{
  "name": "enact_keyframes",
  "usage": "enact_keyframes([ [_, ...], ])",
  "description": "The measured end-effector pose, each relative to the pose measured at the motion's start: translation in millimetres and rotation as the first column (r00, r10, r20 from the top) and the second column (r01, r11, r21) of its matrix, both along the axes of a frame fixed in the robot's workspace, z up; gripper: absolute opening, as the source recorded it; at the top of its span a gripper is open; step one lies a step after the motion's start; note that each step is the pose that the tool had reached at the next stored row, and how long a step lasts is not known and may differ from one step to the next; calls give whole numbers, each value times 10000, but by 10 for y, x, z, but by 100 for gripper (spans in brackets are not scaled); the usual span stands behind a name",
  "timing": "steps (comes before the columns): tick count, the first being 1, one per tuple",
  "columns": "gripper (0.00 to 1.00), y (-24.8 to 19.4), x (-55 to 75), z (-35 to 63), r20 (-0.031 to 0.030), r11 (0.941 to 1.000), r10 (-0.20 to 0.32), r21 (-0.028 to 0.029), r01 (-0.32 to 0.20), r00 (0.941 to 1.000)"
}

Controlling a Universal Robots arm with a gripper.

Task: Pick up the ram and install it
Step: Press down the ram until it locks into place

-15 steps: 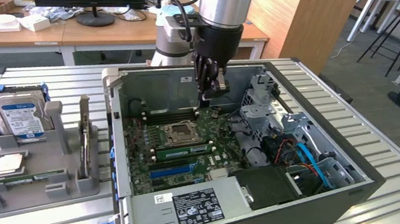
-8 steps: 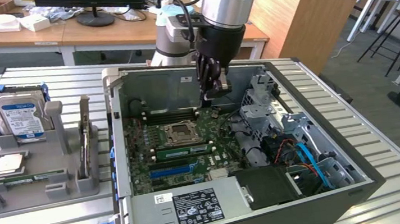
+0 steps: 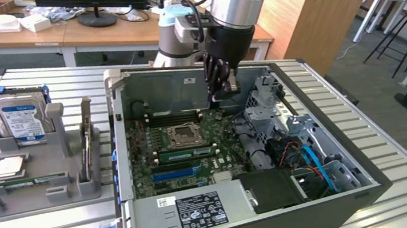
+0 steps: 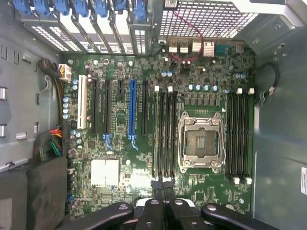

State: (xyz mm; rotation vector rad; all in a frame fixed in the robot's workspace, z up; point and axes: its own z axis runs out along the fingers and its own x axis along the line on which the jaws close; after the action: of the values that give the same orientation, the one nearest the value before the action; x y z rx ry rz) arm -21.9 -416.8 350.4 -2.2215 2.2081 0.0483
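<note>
A long green ram stick (image 3: 185, 153) sits edge-up in a memory slot on the motherboard, between the processor socket (image 3: 182, 133) and the blue expansion slot. In the wrist view it shows as a thin pale line (image 4: 156, 134) in the bank of slots beside the socket (image 4: 201, 143). My gripper (image 3: 221, 93) hangs inside the open computer case, above the far part of the board and clear of the stick. Its black fingertips (image 4: 163, 188) are pressed together with nothing between them, in line with that slot bank.
The case (image 3: 120, 158) lies open on a slatted metal table. At the exterior view's left, a grey holder (image 3: 14, 201) carries a blue-labelled hard drive (image 3: 21, 118), a square silver chip (image 3: 8, 166), a thin green strip (image 3: 29, 181) and an upright card (image 3: 85, 144). Drive cages and cables fill the case's right side.
</note>
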Motion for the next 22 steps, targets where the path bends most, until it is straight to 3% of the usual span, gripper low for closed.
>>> enact_keyframes([
  [12,10,0,178,0,-3,10000,1,1,-1,10000],
  [22,10,0,184,-12,-3,10000,0,0,0,10000],
])
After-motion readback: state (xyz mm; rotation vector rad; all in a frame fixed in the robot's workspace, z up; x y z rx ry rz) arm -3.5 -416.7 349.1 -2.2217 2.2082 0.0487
